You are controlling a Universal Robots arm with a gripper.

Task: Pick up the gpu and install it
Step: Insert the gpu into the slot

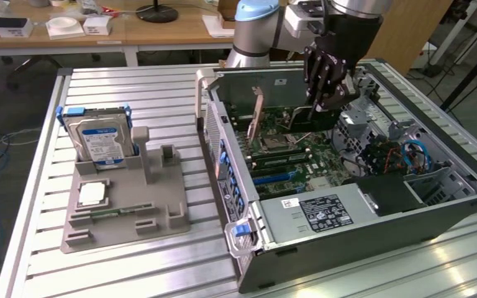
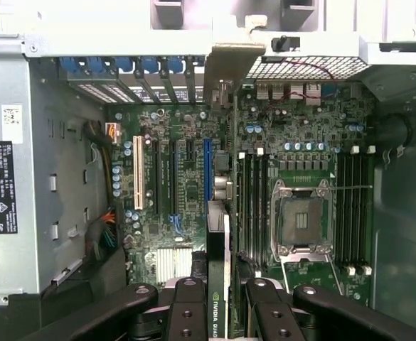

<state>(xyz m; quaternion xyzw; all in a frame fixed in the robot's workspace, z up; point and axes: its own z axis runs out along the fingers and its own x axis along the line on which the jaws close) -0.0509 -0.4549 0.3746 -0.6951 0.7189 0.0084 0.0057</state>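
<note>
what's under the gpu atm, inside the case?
The gpu, held edge-on by the gripper, is over the motherboard, beside the blue slot. Whatever lies directly beneath its edge is covered.

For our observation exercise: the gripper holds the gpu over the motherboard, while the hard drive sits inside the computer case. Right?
Not quite. The exterior view shows the hard drive standing in the grey holder on the table, outside the computer case. The gripper does hold the gpu over the motherboard.

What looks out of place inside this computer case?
Nothing damaged or spilled. The only oddity: the CPU socket sits bare, no cooler, near the gpu clamped edge-on in the gripper.
</note>
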